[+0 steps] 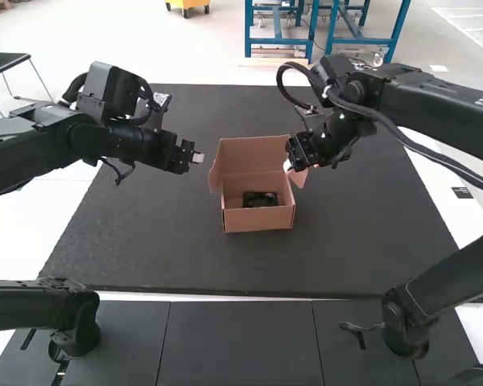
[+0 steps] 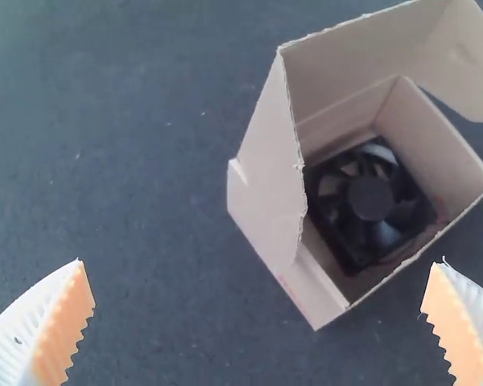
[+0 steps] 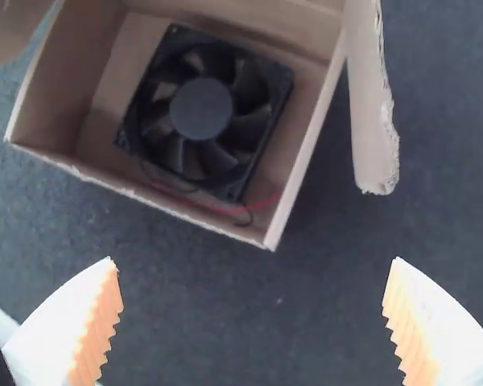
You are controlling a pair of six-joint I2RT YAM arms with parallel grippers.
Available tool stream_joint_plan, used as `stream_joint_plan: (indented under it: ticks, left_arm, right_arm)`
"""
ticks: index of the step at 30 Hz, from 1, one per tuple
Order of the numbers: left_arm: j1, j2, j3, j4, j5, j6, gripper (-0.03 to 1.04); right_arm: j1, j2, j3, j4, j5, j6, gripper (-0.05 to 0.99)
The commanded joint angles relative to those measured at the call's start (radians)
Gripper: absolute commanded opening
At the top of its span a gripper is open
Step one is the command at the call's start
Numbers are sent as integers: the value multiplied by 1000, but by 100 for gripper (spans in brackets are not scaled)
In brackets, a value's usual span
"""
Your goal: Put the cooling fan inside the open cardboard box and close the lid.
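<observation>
I see the cooling fan [image 3: 203, 121] lying flat inside the cardboard box [image 1: 258, 215], its lid [image 1: 253, 153] standing up. My left end effector [image 1: 195, 154] hangs beside the box, spread wide. The right end effector [image 1: 299, 157] is spread likewise at the opposite side.

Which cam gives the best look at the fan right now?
Right wrist view: it looks straight down into the box, so the whole fan shows, hub, blades and red wire. Left wrist view sees the fan at a slant, a box wall hiding part. High view gives a small dark shape inside the box.
</observation>
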Motion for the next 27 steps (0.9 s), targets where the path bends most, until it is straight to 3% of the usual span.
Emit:
stream_joint_plan:
  ticks: [1,8,13,22,27]
  left_arm:
    - [7,25,50,9,-30,-19,96]
    - [7,83,81,-2,-111,-19,96]
    - [7,129,99,-22,-142,-20,96]
    - [65,205,113,-14,-147,-17,96]
    - [76,231,110,3,-147,-17,96]
  right_arm:
    - [-13,-84,-65,74,29,-71,73]
    - [-13,-197,-223,263,27,-95,73]
    - [-16,-222,-290,330,27,-94,75]
    - [-82,-275,-405,476,46,-137,77]
    - [-151,-274,-413,513,39,-169,77]
